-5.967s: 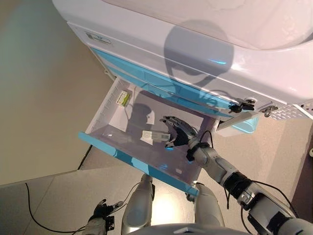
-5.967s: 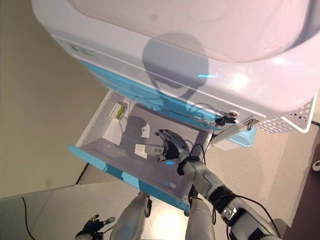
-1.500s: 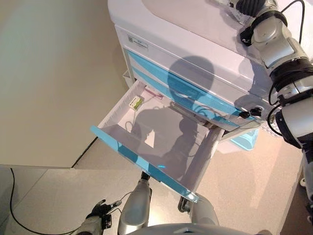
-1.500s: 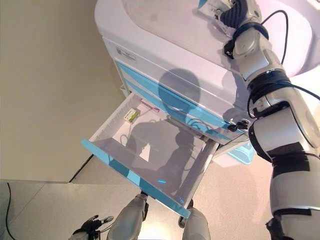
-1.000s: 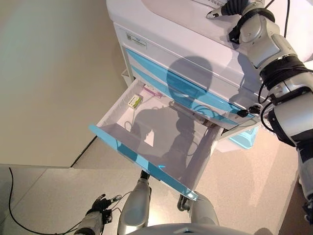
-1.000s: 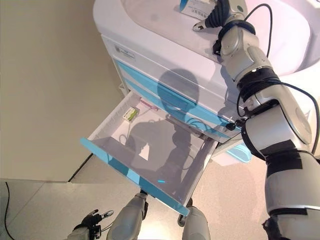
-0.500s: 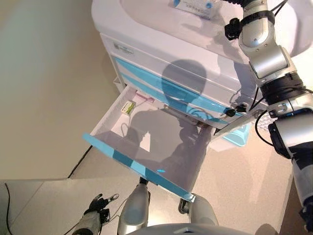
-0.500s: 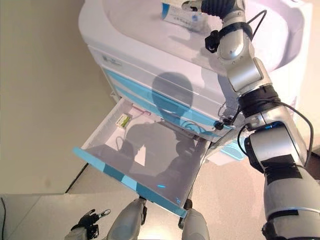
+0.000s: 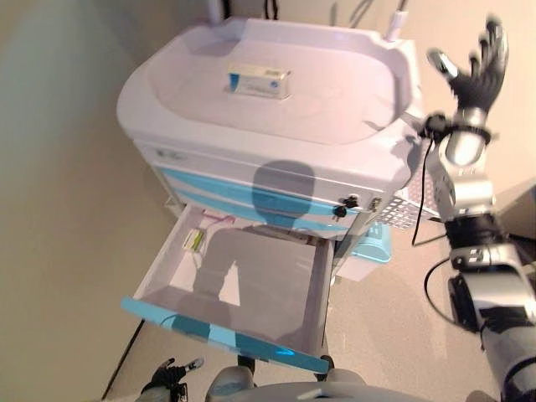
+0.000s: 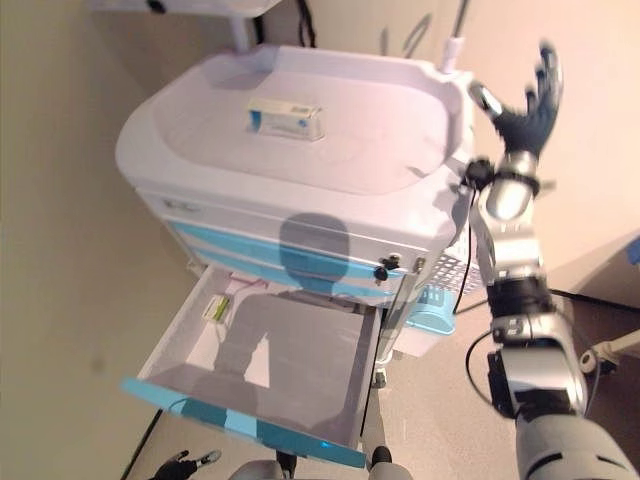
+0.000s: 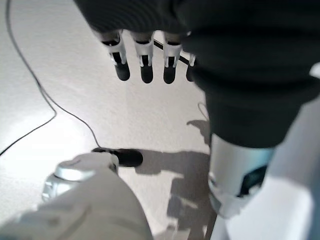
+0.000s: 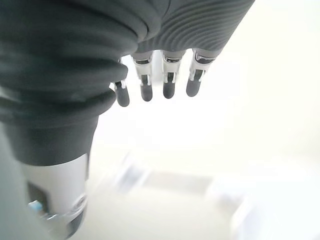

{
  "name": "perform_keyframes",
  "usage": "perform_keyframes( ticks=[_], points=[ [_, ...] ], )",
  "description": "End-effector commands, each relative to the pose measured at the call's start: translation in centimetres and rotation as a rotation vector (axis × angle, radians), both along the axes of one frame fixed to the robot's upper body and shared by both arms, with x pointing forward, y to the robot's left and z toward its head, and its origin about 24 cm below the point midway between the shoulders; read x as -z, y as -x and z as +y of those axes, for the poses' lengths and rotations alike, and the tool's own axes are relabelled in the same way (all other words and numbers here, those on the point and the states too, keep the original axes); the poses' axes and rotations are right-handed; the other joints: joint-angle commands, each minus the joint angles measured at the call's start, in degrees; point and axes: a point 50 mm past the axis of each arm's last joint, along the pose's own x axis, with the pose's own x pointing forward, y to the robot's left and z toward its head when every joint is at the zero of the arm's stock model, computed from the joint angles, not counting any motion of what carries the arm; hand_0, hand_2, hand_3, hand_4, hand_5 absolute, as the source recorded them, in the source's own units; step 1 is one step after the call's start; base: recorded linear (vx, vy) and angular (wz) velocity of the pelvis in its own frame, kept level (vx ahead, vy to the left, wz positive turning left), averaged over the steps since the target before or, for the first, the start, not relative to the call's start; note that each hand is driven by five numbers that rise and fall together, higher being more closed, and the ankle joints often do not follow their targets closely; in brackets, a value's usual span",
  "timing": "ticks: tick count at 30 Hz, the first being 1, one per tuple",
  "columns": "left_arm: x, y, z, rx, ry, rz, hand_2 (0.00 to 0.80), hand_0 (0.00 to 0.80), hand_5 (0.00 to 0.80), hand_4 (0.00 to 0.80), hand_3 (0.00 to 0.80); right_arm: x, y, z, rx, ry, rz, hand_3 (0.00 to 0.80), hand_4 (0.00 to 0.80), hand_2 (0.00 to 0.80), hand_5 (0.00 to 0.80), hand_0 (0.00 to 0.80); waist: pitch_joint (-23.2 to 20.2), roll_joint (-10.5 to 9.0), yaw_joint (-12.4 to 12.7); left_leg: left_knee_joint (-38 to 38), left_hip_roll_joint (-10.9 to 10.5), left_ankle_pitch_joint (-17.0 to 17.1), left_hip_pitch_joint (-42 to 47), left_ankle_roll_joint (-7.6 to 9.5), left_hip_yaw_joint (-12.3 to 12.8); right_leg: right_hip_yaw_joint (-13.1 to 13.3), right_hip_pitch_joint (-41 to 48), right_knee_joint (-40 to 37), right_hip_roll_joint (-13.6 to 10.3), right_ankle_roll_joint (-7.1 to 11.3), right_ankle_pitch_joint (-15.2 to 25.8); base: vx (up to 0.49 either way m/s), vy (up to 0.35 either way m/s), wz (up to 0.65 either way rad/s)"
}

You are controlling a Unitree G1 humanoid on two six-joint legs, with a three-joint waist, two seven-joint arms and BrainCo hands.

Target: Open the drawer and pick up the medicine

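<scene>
The white and blue medicine box (image 9: 260, 82) lies flat on the white cart's recessed top (image 9: 335, 109), with nothing touching it; it also shows in the right eye view (image 10: 287, 119). The lower drawer (image 9: 289, 314) with its blue front stands pulled out. My right hand (image 9: 473, 71) is open and empty, raised in the air beyond the cart's right end, well clear of the box. Its fingers (image 12: 167, 82) are straight in the right wrist view. My left hand (image 9: 172, 377) hangs low near the floor, open and empty, with fingers (image 11: 145, 60) straight.
A small green and white box (image 9: 194, 240) lies at the drawer's back left corner, and a white slip (image 9: 228, 295) lies on its floor. A white basket (image 9: 368, 247) hangs on the cart's right side. A beige wall runs along the left.
My right hand has let go of the medicine box on the cart's top and risen up and to the right, open. The camera has tilted up; the whole picture has shifted.
</scene>
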Motion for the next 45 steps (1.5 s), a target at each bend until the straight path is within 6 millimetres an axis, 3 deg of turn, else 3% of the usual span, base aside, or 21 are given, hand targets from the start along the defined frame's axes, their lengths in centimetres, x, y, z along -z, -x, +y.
perform_keyframes(
  ticks=[1, 2, 3, 4, 6, 7, 8, 11, 13, 16, 19, 26, 29, 31, 34, 39, 40, 41, 43, 44, 45],
  points=[
    [-0.2, -0.9, 0.3, 0.02, -0.022, -0.004, 0.0, 0.0, 0.0, 0.0, 0.0, 0.2, 1.3, -1.7, 0.051, -0.047, -0.073, 0.0, 0.0, 0.0, 0.0, 0.0, 0.0, -1.4, 0.0, 4.0, -3.5, -6.7, 0.3, 2.79, 0.8, -0.4, 1.9, -3.9, 0.4, 2.38, 2.3, 0.048, 0.01, -0.32],
    [-0.1, -0.8, 0.3, 0.016, -0.019, -0.004, 0.0, 0.0, 0.0, 0.0, 0.0, 2.3, 2.0, -2.2, 0.063, -0.065, -0.017, 0.0, 0.0, 0.0, 0.0, 0.0, -0.3, -1.43, -0.1, 3.3, -3.4, -6.6, 1.0, 2.78, 1.4, 0.0, 2.4, -4.8, 0.5, 2.49, 2.7, 0.047, 0.016, -0.37],
    [0.0, -0.5, 0.0, 0.015, -0.011, -0.001, 0.0, 0.0, 0.0, 0.0, 0.0, 6.4, 3.5, -3.1, 0.094, -0.117, 0.095, 0.0, 0.0, 0.0, 0.0, 0.0, -0.7, -1.23, -1.0, 2.3, -3.3, -6.5, 1.9, 2.75, 2.4, 0.3, 2.8, -5.7, 0.8, 2.72, 3.2, 0.032, 0.014, -0.43],
    [0.0, -0.4, 0.0, 0.016, -0.012, 0.002, 0.0, 0.0, 0.0, 0.0, 0.0, 6.5, 3.6, -3.1, 0.094, -0.118, 0.098, 0.0, 0.0, 0.0, 0.0, 0.0, -0.8, -1.27, -0.9, 2.1, -3.3, -6.4, 2.1, 2.74, 2.4, 0.3, 2.9, -5.8, 0.8, 2.72, 3.2, 0.02, 0.006, -0.37],
    [0.0, -0.5, -0.2, 0.023, -0.004, -0.002, 0.0, 0.0, 0.0, 0.0, 0.0, 11.2, 5.7, -4.1, 0.135, -0.141, 0.27, 0.0, 0.0, 0.0, 0.0, 0.0, -1.1, -1.3, -1.6, 1.1, -3.1, -6.0, 2.9, 2.54, 3.0, 0.3, 3.5, -6.4, 1.0, 2.8, 3.4, 0.008, -0.015, -0.43],
    [0.0, -0.5, -0.2, 0.023, -0.005, -0.001, 0.0, 0.0, 0.0, 0.0, 0.0, 11.2, 5.7, -4.1, 0.135, -0.141, 0.27, 0.0, 0.0, 0.0, 0.0, 0.0, -1.1, -1.31, -1.6, 1.0, -3.1, -5.9, 3.0, 2.54, 3.0, 0.3, 3.5, -6.5, 1.0, 2.8, 3.4, 0.009, -0.021, -0.25],
    [0.1, -0.5, -0.3, 0.038, -0.003, -0.001, 0.0, 0.0, 0.0, 0.0, 0.0, 15.9, 8.5, -4.8, 0.179, -0.176, 0.455, 0.0, 0.0, 0.0, 0.0, 0.0, -1.4, -1.25, -2.4, -0.2, -3.0, -5.4, 3.6, 2.29, 2.7, -0.1, 4.0, -6.8, 1.2, 2.72, 3.5, 0.005, -0.018, -0.05],
    [0.1, -0.6, -0.4, 0.065, -0.01, 0.002, 0.0, 0.0, 0.0, 0.0, 0.0, 21.4, 12.2, -4.8, 0.183, -0.193, 0.716, 0.0, 0.0, 0.0, 0.0, 0.0, -1.6, -1.3, -3.6, -1.1, -2.9, -4.8, 4.1, 2.04, 2.2, -0.8, 4.5, -6.5, 1.3, 2.54, 3.3, -0.004, -0.023, 0.11],
    [-0.1, -0.7, -0.2, 0.116, -0.02, 0.002, 0.0, 0.0, 0.0, 0.0, 0.0, 25.4, 15.5, -4.5, 0.086, 0.014, 1.065, 0.0, 0.0, 0.0, 0.0, 0.0, -1.3, -1.42, -4.3, -1.4, -2.7, -4.8, 4.8, 1.87, 2.0, -1.0, 4.9, -6.2, 1.5, 2.42, 3.1, -0.008, -0.012, 0.02],
    [-0.1, -0.3, 0.4, 0.168, -0.039, 0.038, 0.0, 0.0, 0.0, 0.0, 0.0, 27.0, 17.5, -4.4, 0.017, 0.089, 1.226, 0.0, 0.0, 0.0, 0.0, 0.0, -1.6, -1.59, -4.7, -1.6, -2.5, -4.6, 4.9, 1.75, 2.1, -1.2, 5.0, -6.2, 1.6, 2.25, 3.1, 0.002, -0.024, -0.01],
    [-0.2, -0.1, 1.1, 0.27, -0.073, 0.076, 0.0, 0.0, 0.0, 0.0, 0.0, 30.7, 21.4, -3.0, -0.126, 0.131, 1.514, 0.0, 0.0, 0.0, 0.0, 0.0, -1.5, -1.66, -4.8, -1.2, -2.3, -4.8, 5.0, 1.62, 2.0, -1.2, 5.0, -5.9, 1.8, 2.08, 2.8, 0.007, -0.037, -0.03],
    [-0.5, -0.8, 1.8, 0.451, -0.122, 0.121, 0.0, 0.0, 0.0, 0.0, 0.0, 33.4, 24.8, -0.5, -0.235, 0.002, 1.691, 0.0, 0.0, 0.0, 0.0, 0.0, -1.5, -1.2, -5.2, -1.1, -2.1, -4.9, 5.4, 1.62, 1.5, -1.4, 5.2, -4.9, 2.0, 1.57, 1.7, 0.007, -0.008, 0.0],
    [-0.6, -1.1, 1.8, 0.58, -0.131, 0.147, 0.0, 0.0, 0.0, 0.0, 0.0, 33.5, 24.8, -0.3, -0.273, 0.032, 1.713, 0.0, 0.0, 0.0, 0.0, 0.0, -1.3, -0.87, -5.6, -0.9, -2.1, -5.0, 5.4, 1.61, 1.5, -1.3, 5.0, -4.4, 2.0, 1.49, 1.5, 0.022, -0.002, 0.06],
    [-1.0, -2.3, 1.2, 0.806, -0.141, 0.142, 0.0, 0.0, 0.0, 0.0, 0.0, 33.4, 24.7, -0.5, -0.318, 0.074, 1.738, 0.0, 0.0, 0.0, 0.0, 0.0, -0.4, -0.1, -6.2, 0.3, -2.2, -5.6, 4.6, 1.88, 1.4, -0.8, 3.9, -2.9, 1.9, 1.36, 1.0, 0.0, 0.0, 0.0],
    [-1.6, -3.5, 1.2, 0.874, -0.165, 0.094, 0.0, 0.0, 0.0, 0.0, 0.0, 33.1, 24.0, -0.6, -0.349, 0.122, 1.74, 0.0, 0.0, 0.0, 0.0, 0.0, 1.0, 0.47, -6.4, 2.1, -2.5, -6.1, 3.0, 2.13, 1.4, -0.3, 2.2, -1.1, 1.8, 1.17, 0.5, -0.041, 0.022, 0.0],
    [-4.7, -8.1, 0.8, 0.954, -0.205, -0.132, 0.0, 0.0, 0.0, 0.0, 0.0, 32.0, 21.8, -1.8, -0.364, 0.236, 1.716, 0.0, 0.0, 0.0, 0.0, 0.0, 5.0, 1.76, -6.1, 8.4, -3.9, -6.9, -4.2, 2.24, 0.3, 0.1, -4.3, 4.1, 0.9, 0.68, -0.2, -0.175, 0.035, 0.04],
    [-6.5, -10.6, 0.5, 0.992, -0.239, -0.233, 0.0, 0.0, 0.0, 0.0, 0.0, 31.4, 20.6, -2.3, -0.354, 0.278, 1.702, 0.0, 0.0, 0.0, 0.0, 0.0, 6.8, 2.19, -6.0, 10.9, -4.3, -7.2, -7.3, 2.4, -0.2, 0.1, -7.2, 6.3, 0.5, 0.4, -0.3, -0.202, 0.018, 0.2],
    [-6.6, -10.6, 0.5, 0.991, -0.24, -0.233, 0.0, 0.0, 0.0, 0.0, 0.0, 31.4, 20.6, -2.3, -0.354, 0.278, 1.701, 0.0, 0.0, 0.0, 0.0, 0.0, 6.7, 2.18, -6.0, 11.1, -4.2, -7.3, -7.7, 2.41, -0.2, 0.1, -7.5, 6.5, 0.5, 0.4, -0.4, -0.212, 0.023, 0.2],
    [-8.7, -13.2, 0.4, 1.016, -0.294, -0.331, 0.0, 0.0, 0.0, 0.0, 0.0, 30.7, 19.1, -2.6, -0.346, 0.319, 1.667, 0.0, 0.0, 0.0, 0.0, 0.0, 8.6, 2.31, -5.9, 14.2, -4.3, -7.6, -11.3, 2.65, -0.3, 0.0, -11.0, 9.7, -0.1, 0.08, -0.8, -0.224, 0.024, 0.12],
    [-11.1, -15.8, 0.4, 1.031, -0.361, -0.428, 0.0, 0.0, 0.0, 0.0, 0.0, 30.0, 17.8, -2.8, -0.326, 0.313, 1.622, 0.0, 0.0, 0.0, 0.0, 0.0, 9.9, 2.23, -6.0, 17.6, -4.5, -8.1, -15.2, 2.82, -0.4, 0.1, -14.4, 13.1, -0.5, -0.22, -1.5, -0.23, 0.017, 0.07],
    [-11.1, -15.9, 0.4, 1.031, -0.362, -0.429, 0.0, 0.0, 0.0, 0.0, 0.0, 30.0, 17.7, -2.8, -0.325, 0.312, 1.621, 0.0, 0.0, 0.0, 0.0, 0.0, 9.8, 2.23, -6.0, 17.9, -4.5, -8.2, -15.6, 2.82, -0.4, 0.1, -14.8, 13.4, -0.5, -0.21, -1.6, -0.175, 0.004, 0.1]
  ],
)
